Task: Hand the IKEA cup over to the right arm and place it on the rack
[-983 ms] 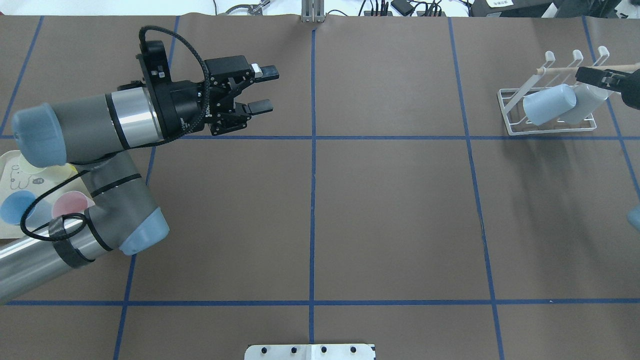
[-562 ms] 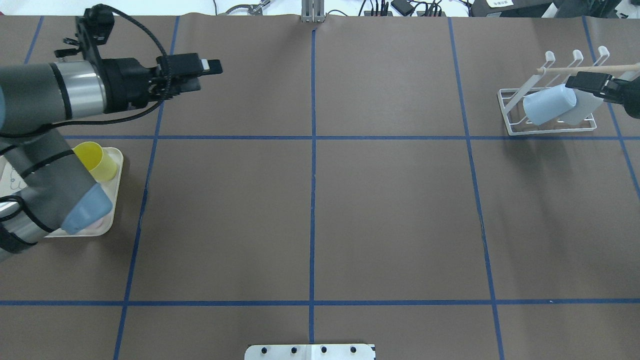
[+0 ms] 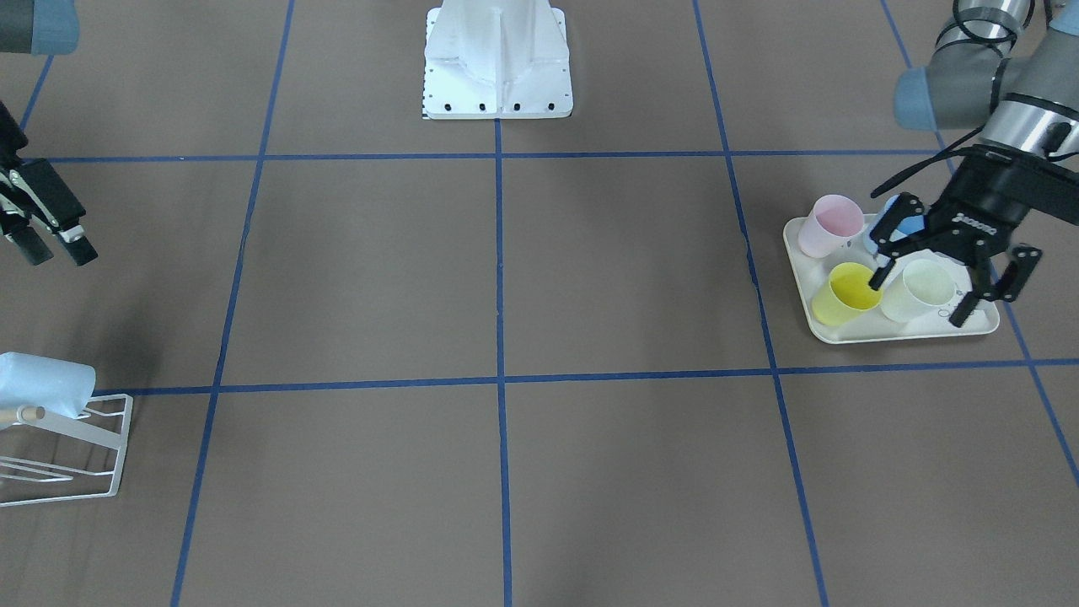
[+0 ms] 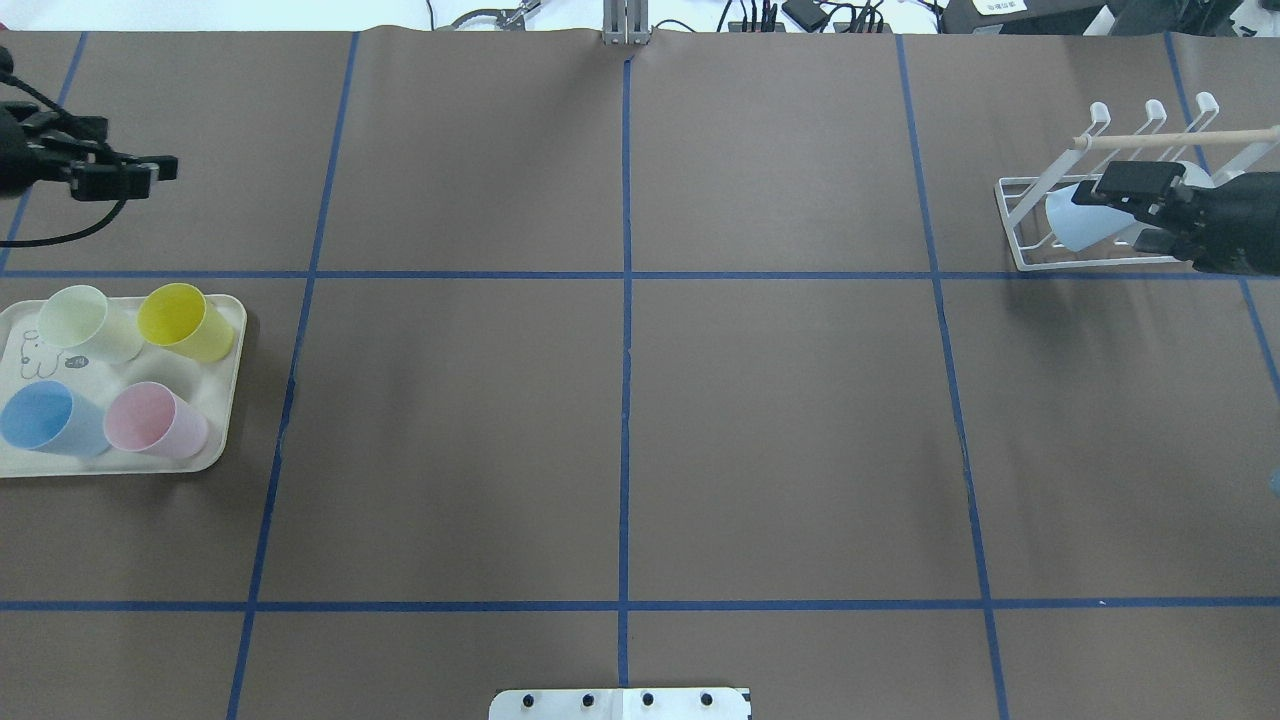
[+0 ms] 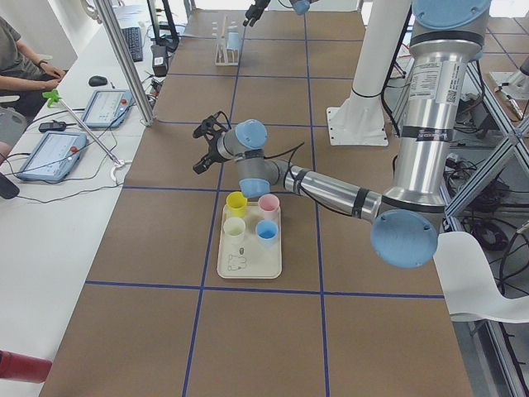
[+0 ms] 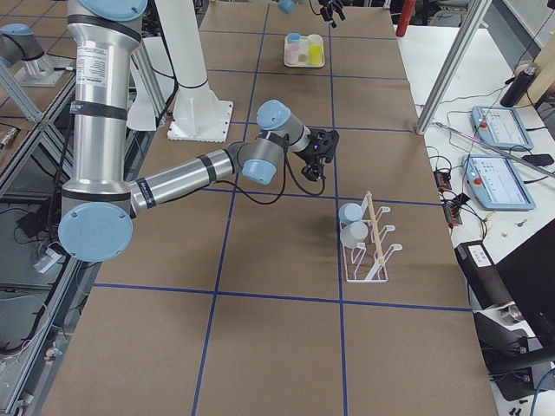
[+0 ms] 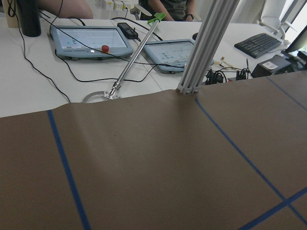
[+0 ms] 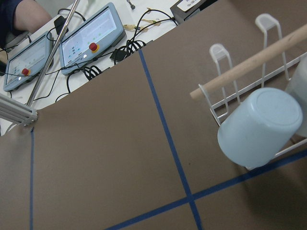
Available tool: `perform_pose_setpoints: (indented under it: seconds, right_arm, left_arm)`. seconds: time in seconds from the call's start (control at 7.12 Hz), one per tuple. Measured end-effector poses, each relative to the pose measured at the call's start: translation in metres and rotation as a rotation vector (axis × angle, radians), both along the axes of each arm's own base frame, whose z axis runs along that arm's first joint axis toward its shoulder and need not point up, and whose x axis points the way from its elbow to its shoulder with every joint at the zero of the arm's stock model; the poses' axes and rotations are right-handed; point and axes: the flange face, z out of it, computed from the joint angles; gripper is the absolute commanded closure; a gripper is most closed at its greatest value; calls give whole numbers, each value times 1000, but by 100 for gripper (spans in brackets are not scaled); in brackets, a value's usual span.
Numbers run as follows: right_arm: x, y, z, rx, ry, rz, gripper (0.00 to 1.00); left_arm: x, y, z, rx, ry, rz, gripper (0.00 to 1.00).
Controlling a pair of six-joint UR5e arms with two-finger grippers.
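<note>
Cups (image 4: 185, 322) on tray (image 4: 228, 400) look light, stiff, slick plastic; pinch one wall at the rim. Left gripper (image 3: 919, 299) spread, empty; right gripper (image 3: 57, 251) likewise, near rack (image 4: 1150, 138).

Bright, even light; soft shadows.
</note>
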Motion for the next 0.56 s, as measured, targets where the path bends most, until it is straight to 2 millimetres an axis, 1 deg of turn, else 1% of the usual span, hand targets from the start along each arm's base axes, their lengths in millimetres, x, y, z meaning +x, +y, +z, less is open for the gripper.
perform_pose_setpoints:
  seconds: [0.14,0.28,0.42,0.56]
  right_arm:
    - [-9,7,-5,-6,-18,-22,0]
    - [-14,12,-8,-5,-28,-31,0]
    - [-17,16,-11,-19,-44,-33,0]
    - [-21,18,-14,-47,-75,-26,0]
  left_arm:
    - [-17,1,33,-19,-109,9,1]
    - [-26,3,65,-75,-178,38,3]
    - [-27,9,91,-134,-202,81,6]
    - [-24,10,110,-204,-209,114,6]
